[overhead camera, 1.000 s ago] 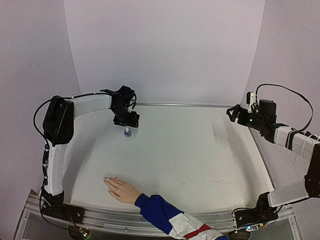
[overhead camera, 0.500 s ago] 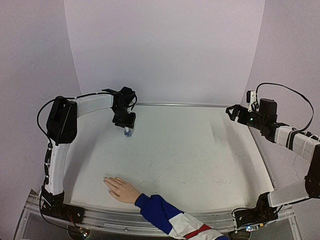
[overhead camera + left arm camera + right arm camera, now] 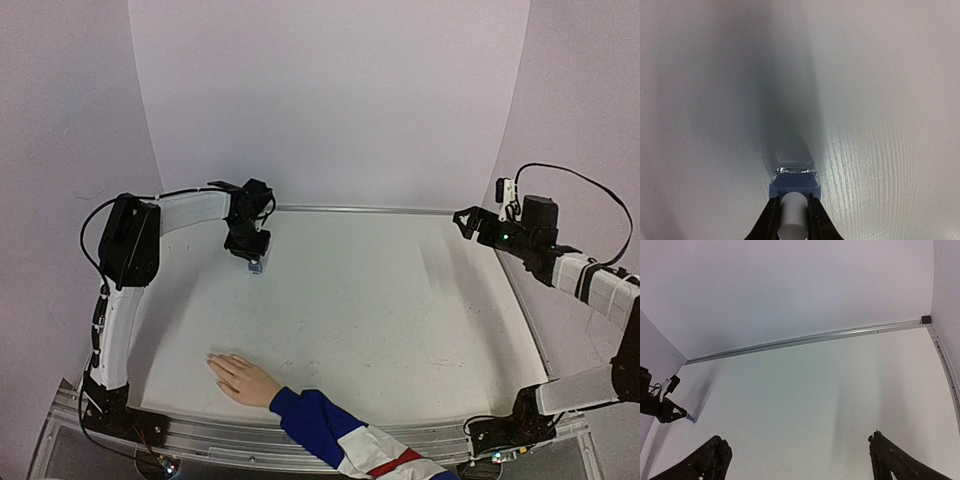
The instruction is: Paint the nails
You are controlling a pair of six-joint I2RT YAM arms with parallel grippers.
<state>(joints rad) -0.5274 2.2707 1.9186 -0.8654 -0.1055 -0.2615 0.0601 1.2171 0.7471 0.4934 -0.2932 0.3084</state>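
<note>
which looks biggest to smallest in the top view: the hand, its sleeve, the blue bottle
1. sleeve, though cut off by the picture's edge
2. hand
3. blue bottle, by far the smallest, even allowing for it being farther away and partly under the left gripper

On my overhead feed the left arm [image 3: 112, 330] and right arm [image 3: 600, 290] match: white sleeved links between boxy black joint housings, with thin black cables looping off them. The right forearm carries dark bands, with a small green light at nine o'clock of them. The left pincer [image 3: 793, 212] has slim, smooth black fingers; the right pincer [image 3: 799, 440] shows rough-edged dull black tips.
</note>
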